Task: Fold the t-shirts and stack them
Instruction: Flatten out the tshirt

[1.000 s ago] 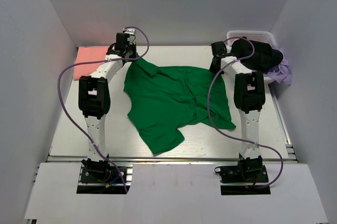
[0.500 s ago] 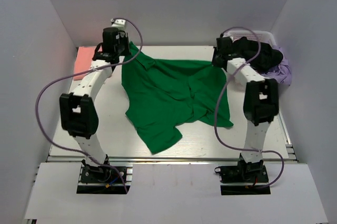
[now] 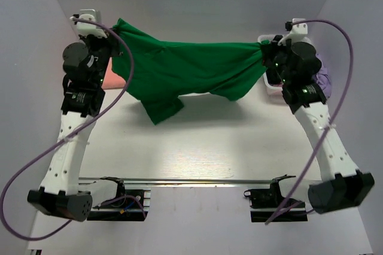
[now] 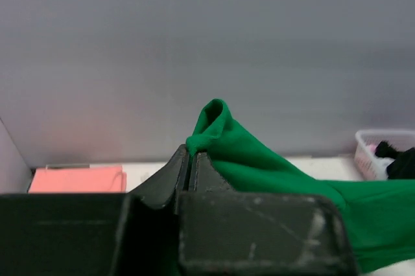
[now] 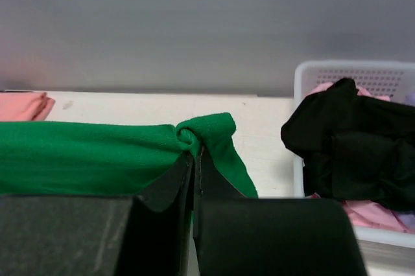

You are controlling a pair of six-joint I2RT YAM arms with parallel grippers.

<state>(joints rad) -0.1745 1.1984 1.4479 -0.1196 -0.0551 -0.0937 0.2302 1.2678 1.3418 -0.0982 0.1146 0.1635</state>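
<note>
Green t-shirt [image 3: 185, 66] hangs between raised end effectors [image 3: 117, 25] [image 3: 263, 43].

Green t-shirt [image 3: 179, 72]: matt fine-knit cloth, softly creased, bunched where each gripper pinches it. Left gripper [image 4: 189, 159] and right gripper [image 5: 195, 159]: black matt plastic, scuffed and scratched. Left of the left gripper, salmon-pink t-shirt [image 4: 78, 179]: smooth matt cloth. Right of the right gripper, basket [image 5: 363, 72]: white perforated plastic, slight gloss. Black garment [image 5: 343, 140] inside it: matt cloth. Table [image 3: 197, 153]: pale, smooth, faint sheen.
</note>
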